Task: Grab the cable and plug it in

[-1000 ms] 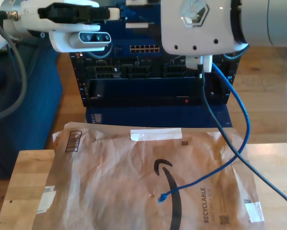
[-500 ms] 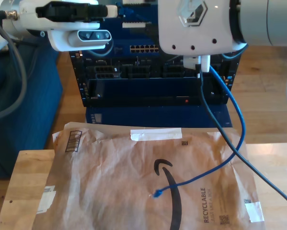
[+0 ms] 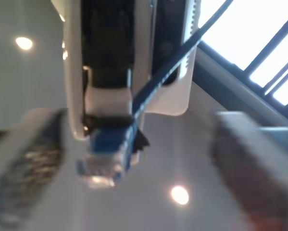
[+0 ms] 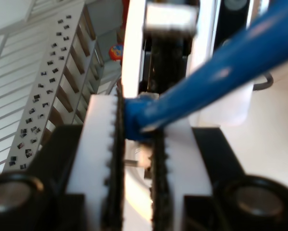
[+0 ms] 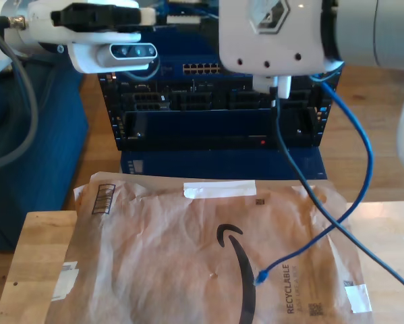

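Note:
The blue cable (image 4: 206, 91) is clamped between the white ribbed fingers (image 4: 98, 159) of my second gripper (image 4: 136, 139), which is shut on it just behind the plug. In the first wrist view the clear-tipped plug (image 3: 105, 161) sticks out from those white fingers, and my first gripper (image 3: 144, 159) stands open, its blurred fingers wide apart on either side of the plug. In the exterior view the cable (image 5: 369, 158) loops down from behind the large white arm housing (image 5: 276, 34), and its loose end (image 5: 261, 278) rests on the brown envelope (image 5: 154, 256).
A dark blue equipment rack (image 5: 215, 128) with a row of ports (image 5: 202, 69) stands behind the wooden table (image 5: 33, 263). A black cable (image 5: 303, 179) hangs from the white arm across the envelope. Another arm with a camera (image 5: 114, 54) reaches in at the exterior view's upper left.
The cable's loose end has slid across the envelope toward the exterior view's right, and the loop has swung out rightward. The white arm housing has shifted slightly left.

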